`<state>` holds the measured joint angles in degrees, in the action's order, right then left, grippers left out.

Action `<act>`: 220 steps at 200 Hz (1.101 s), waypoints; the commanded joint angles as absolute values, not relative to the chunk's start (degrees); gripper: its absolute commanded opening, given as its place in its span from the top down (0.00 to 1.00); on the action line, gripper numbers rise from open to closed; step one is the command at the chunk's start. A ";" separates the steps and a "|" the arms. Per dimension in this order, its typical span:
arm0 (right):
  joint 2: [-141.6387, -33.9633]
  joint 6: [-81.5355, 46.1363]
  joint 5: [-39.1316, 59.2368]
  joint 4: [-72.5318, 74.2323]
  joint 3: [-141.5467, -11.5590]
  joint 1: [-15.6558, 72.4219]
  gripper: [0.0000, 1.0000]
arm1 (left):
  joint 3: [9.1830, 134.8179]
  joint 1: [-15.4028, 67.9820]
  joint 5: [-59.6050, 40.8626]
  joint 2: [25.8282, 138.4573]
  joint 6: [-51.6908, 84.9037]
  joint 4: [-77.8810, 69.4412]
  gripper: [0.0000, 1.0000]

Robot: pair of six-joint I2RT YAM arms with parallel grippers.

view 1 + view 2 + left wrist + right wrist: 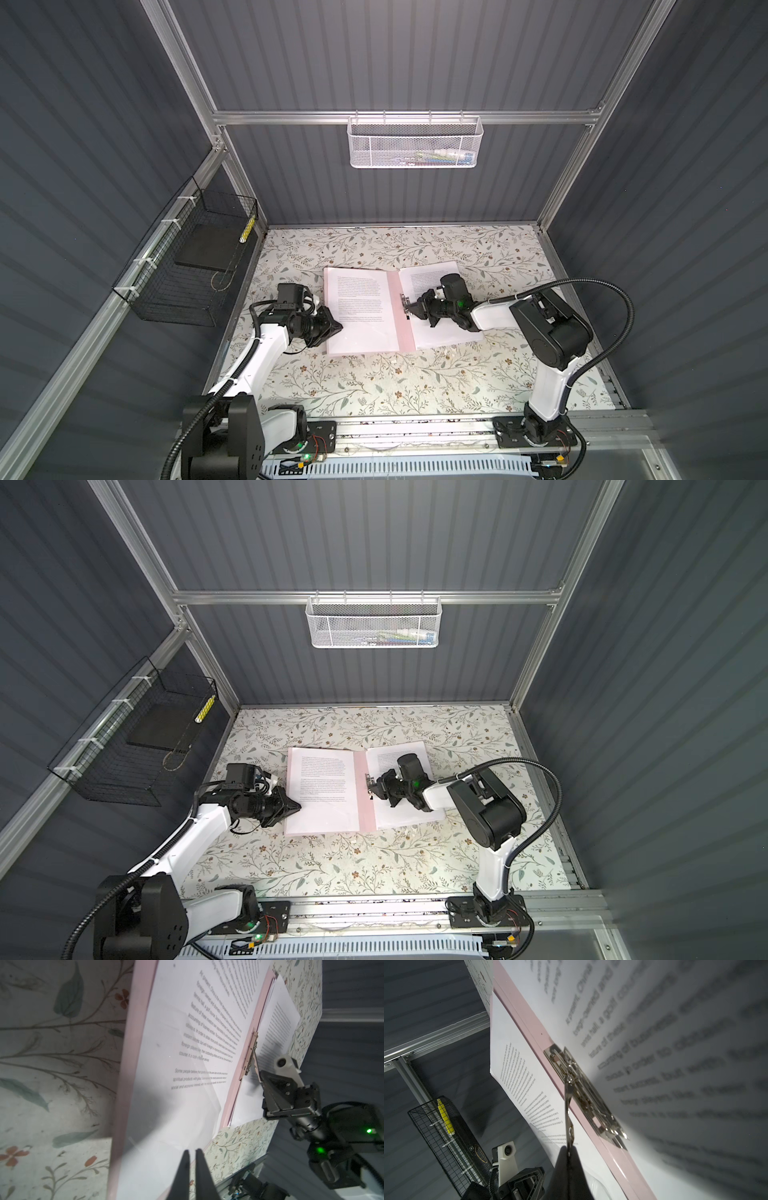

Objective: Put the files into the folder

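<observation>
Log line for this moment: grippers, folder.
left gripper: shut at white printed sheet edge, grip unclear | right gripper: shut on metal clip lever | pale pink card folder: open flat

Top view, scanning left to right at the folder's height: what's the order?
Order: black wire basket → left gripper → printed sheet → folder's pink spine → stack of sheets. Right gripper, pinching the metal clip, is left out: it overlaps the spine.
</observation>
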<state>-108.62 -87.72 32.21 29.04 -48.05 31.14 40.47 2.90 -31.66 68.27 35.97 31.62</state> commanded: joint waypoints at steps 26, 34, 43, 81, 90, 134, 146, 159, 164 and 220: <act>-106.41 -81.22 32.70 23.85 -47.82 30.88 1.00 | 37.65 2.64 -31.42 66.64 40.00 30.36 1.00; -106.32 -80.25 32.78 23.65 -47.58 30.90 1.00 | 37.32 2.64 -31.12 66.24 40.33 30.23 1.00; -106.17 -79.07 32.73 23.69 -47.08 30.87 1.00 | 36.99 2.64 -30.90 66.00 40.59 29.94 1.00; -104.87 -71.07 30.99 19.67 -45.04 30.92 1.00 | 37.01 2.64 -28.93 66.04 40.59 31.02 1.00; -104.44 -69.11 29.98 18.16 -44.43 30.80 1.00 | 37.05 2.64 -28.68 65.98 40.55 31.15 1.00; -104.17 -63.02 25.94 15.73 -41.53 30.84 1.00 | 37.86 2.64 -27.21 66.15 40.42 32.34 1.00; -104.50 -62.01 25.23 15.73 -40.65 30.77 1.00 | 38.28 2.64 -26.85 66.41 40.33 32.51 1.00; -104.93 -61.43 24.87 15.92 -40.09 30.78 1.00 | 38.58 2.64 -26.82 67.00 39.99 32.71 1.00; -105.23 -61.44 24.87 16.22 -39.81 30.78 1.00 | 38.66 2.64 -26.81 67.24 39.86 32.72 1.00; -105.43 -59.51 17.68 12.82 -37.70 30.28 1.00 | 37.88 2.64 -27.74 69.06 39.50 30.08 1.00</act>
